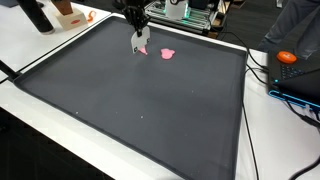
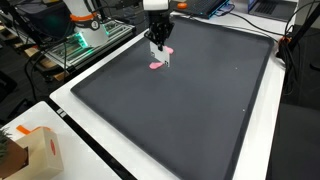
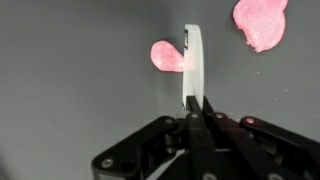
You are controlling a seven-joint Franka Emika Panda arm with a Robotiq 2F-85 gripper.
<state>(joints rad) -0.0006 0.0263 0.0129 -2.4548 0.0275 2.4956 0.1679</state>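
My gripper [image 3: 193, 103] is shut on a thin white flat piece [image 3: 192, 60], seen edge-on in the wrist view and pointing down at the dark mat [image 3: 70, 90]. A pink blob [image 3: 164, 55] lies on the mat right at the piece's tip, partly hidden behind it. A second, larger pink blob [image 3: 260, 22] lies apart at the upper right. In both exterior views the gripper [image 1: 138, 36] [image 2: 158, 42] hangs over the mat's far part, with the white piece [image 1: 140, 42] [image 2: 160, 56] just above one pink blob [image 1: 142, 49] [image 2: 156, 66]. The other blob [image 1: 168, 54] lies beside it.
The dark mat [image 1: 130, 110] covers most of a white table [image 1: 40, 50]. A cardboard box [image 2: 35, 150] sits at one corner. An orange object [image 1: 287, 57] and cables lie off the mat's edge. An equipment rack [image 2: 85, 40] stands behind the arm.
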